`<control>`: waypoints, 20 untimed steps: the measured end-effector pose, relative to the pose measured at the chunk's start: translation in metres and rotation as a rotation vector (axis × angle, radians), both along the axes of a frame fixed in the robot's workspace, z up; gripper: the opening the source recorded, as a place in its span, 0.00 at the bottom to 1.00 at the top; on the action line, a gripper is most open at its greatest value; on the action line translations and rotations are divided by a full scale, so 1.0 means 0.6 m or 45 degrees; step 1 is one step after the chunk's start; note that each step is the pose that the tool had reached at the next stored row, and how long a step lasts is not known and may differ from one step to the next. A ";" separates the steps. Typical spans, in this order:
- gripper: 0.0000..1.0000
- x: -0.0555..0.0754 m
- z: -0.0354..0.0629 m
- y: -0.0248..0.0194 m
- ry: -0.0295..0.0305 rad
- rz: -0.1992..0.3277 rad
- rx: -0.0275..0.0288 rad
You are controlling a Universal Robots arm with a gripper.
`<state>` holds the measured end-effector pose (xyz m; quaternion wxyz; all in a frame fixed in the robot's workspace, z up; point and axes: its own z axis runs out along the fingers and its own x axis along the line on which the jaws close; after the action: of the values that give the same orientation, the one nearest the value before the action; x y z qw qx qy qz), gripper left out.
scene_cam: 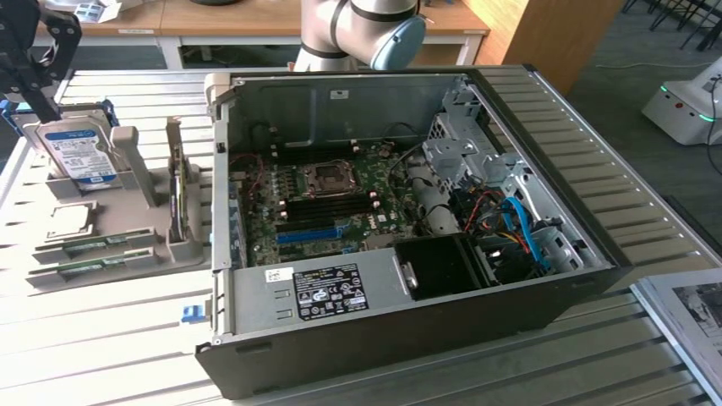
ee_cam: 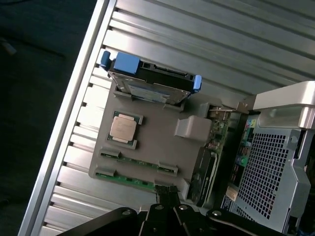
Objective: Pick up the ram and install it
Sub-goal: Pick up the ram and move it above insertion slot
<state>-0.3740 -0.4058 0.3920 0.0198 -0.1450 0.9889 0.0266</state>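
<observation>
Green ram sticks [scene_cam: 96, 246] lie in the grey tray [ee_cam: 157, 142], at nine o'clock from the computer case [scene_cam: 451, 338] in the exterior view. The gripper [ee_cam: 166, 190] hangs over the tray, fingers together, holding nothing.

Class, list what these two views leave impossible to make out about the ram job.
- Exterior view: motherboard slots, too small to tell whether filled.
- Wrist view: the ram, its end hidden behind the gripper; contact unclear.
- Exterior view: the arm, cut off by the top edge.
</observation>
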 end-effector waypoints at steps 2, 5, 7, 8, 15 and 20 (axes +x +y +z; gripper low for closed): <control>0.10 0.000 0.000 0.0000 0.0000 0.017 0.0000; 0.10 0.000 0.000 0.0000 0.0000 0.048 0.0000; 0.10 0.000 0.000 0.0000 0.0000 0.069 0.0000; 0.10 0.000 0.000 0.0000 0.0000 0.079 0.0000; 0.10 0.000 0.000 0.0000 0.0000 0.145 0.0000; 0.10 0.000 0.000 0.0000 0.0001 0.186 -0.0001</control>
<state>-0.3740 -0.4058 0.3920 0.0178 -0.2166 0.9757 0.0279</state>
